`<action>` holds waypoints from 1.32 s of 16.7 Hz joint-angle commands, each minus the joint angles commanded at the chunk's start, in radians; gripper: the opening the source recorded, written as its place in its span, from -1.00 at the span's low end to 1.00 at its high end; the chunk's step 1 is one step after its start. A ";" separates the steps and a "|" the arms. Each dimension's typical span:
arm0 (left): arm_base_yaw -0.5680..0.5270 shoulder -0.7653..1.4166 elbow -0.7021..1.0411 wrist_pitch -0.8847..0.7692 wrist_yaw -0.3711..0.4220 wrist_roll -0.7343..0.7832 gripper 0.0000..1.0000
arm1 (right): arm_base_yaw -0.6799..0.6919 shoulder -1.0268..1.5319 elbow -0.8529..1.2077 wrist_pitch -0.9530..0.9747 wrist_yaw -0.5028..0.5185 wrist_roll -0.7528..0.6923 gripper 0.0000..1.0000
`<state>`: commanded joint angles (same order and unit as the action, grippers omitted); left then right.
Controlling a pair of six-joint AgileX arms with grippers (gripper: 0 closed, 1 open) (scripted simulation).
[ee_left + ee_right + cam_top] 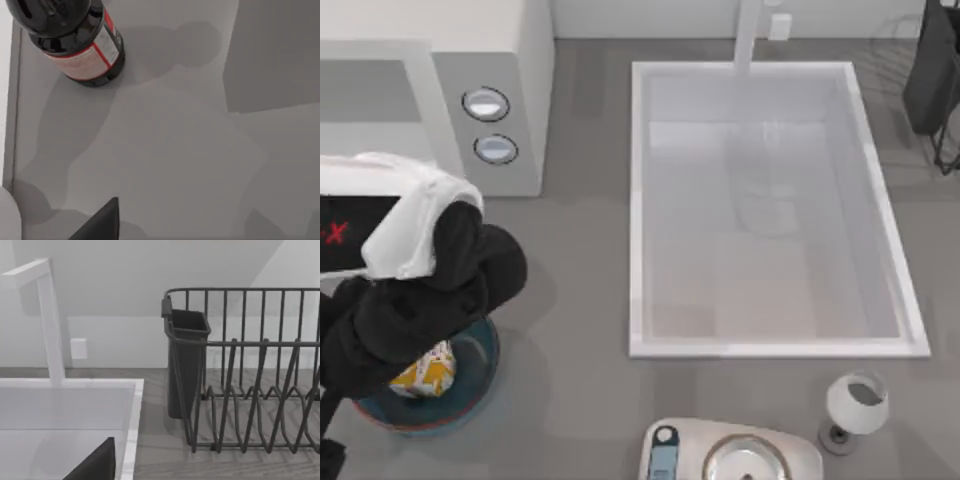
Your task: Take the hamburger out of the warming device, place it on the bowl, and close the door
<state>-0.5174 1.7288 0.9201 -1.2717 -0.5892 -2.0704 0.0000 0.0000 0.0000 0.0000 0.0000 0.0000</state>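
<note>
The hamburger point(425, 372), in white and yellow-orange paper, lies inside the blue bowl point(485, 352) at the table's front left. My left gripper point(415, 335) hangs off to the left of them, its black wrist partly over the bowl. In the left wrist view one dark finger point(102, 225) shows with nothing beside it, so the gripper is open and holds nothing. The warming device point(520, 60) stands at the back left, with two round knobs point(486, 104). A white-framed grey panel point(370, 90) shows on its front; whether that is the door or the bare cavity I cannot tell. My right arm is parked, its finger point(97, 465) facing the sink corner.
A white sink point(640, 200) with a faucet point(748, 35) takes up the middle and right. A dark dish rack point(250, 380) stands at the back right. A silver scale point(730, 455) and a white cup point(855, 405) sit at the front. A dark red-labelled bottle point(80, 45) stands near the left gripper.
</note>
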 joint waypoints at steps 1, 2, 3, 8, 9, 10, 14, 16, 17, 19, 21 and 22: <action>0.032 -0.106 -0.064 0.063 0.040 0.122 1.00 | 0.000 0.000 0.000 0.000 0.000 0.000 1.00; 0.065 -0.217 -0.129 0.130 0.081 0.254 1.00 | 0.000 0.000 0.000 0.000 0.000 0.000 1.00; 0.099 -0.331 -0.195 0.200 0.122 0.392 1.00 | 0.000 0.000 0.000 0.000 0.000 0.000 1.00; 0.267 -0.904 -0.509 0.582 0.321 1.111 1.00 | 0.000 0.000 0.000 0.000 0.000 0.000 1.00; 0.298 -1.012 -0.565 0.660 0.357 1.244 1.00 | 0.000 0.000 0.000 0.000 0.000 0.000 1.00; 0.329 -1.116 -0.618 0.738 0.391 1.369 1.00 | 0.000 0.000 0.000 0.000 0.000 0.000 1.00; 0.433 -1.462 -0.793 1.020 0.504 1.768 1.00 | 0.000 0.000 0.000 0.000 0.000 0.000 1.00; 0.472 -1.585 -0.854 1.131 0.544 1.906 1.00 | 0.000 0.000 0.000 0.000 0.000 0.000 1.00; 0.487 -1.633 -0.877 1.176 0.560 1.960 1.00 | 0.000 0.000 0.000 0.000 0.000 0.000 1.00; 0.508 -1.700 -0.908 1.242 0.581 2.036 1.00 | 0.000 0.000 0.000 0.000 0.000 0.000 1.00; 0.517 -1.728 -0.920 1.271 0.589 2.070 1.00 | 0.000 0.000 0.000 0.000 0.000 0.000 1.00; 0.518 -1.729 -0.920 1.272 0.589 2.070 1.00 | 0.000 0.000 0.000 0.000 0.000 0.000 1.00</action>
<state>0.0001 -0.0001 0.0000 0.0000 0.0001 0.0000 0.0000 0.0000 0.0000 0.0000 0.0000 0.0000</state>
